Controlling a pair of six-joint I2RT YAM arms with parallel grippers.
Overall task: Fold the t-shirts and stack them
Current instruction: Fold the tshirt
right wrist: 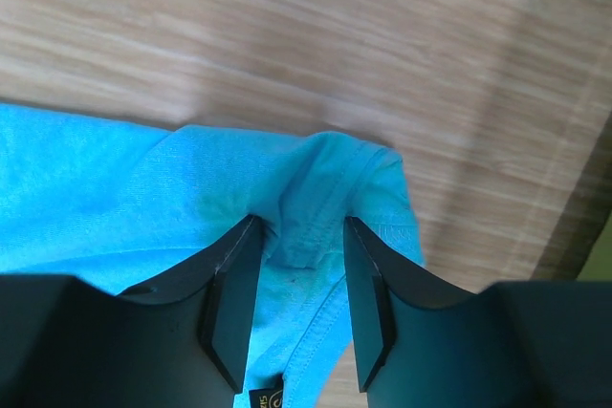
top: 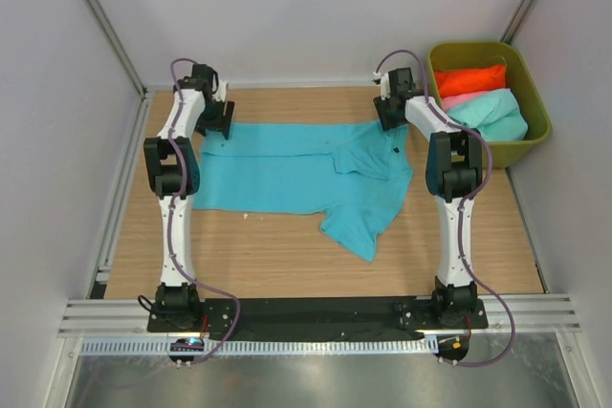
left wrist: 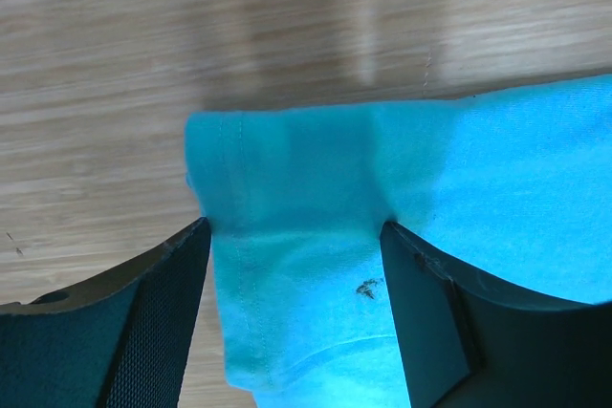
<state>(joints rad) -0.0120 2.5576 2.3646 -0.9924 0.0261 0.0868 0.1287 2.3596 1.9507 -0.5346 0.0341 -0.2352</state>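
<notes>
From the top view, the turquoise shirt [top: 287,174] lies spread across the middle of the surface [top: 287,255], partly doubled over, with one flap trailing toward 5 o'clock. The left hand [top: 218,126] sits at the shirt's 10 o'clock corner and the right hand [top: 390,119] at its 1 o'clock corner. At 2 o'clock on the surface stands the bin [top: 475,46], holding the orange shirt [top: 470,79], the pink shirt [top: 459,99] and the mint shirt [top: 492,114]. That makes four shirts: one out, three in the bin. There is one bin and there are two hands.

In the left wrist view, the left hand [left wrist: 295,228] has its jaws wide apart, astride a hemmed corner of the turquoise shirt [left wrist: 497,188]. The cloth lies flat between them and nothing looks pinched. The stitched hem is likely the firmest place to take hold.

In the right wrist view, the right hand [right wrist: 298,222] has its jaws about halfway apart, either side of a puckered ridge of seamed cloth near the shirt's edge. Whether they pinch it or merely straddle it cannot be told.

The shirt looks thin, light and limp. It should drape and wrinkle when lifted, and a single layer could slide out of a shallow grip. Two matching corners or seams, taken together, would probably keep an edge straight for a fold.
</notes>
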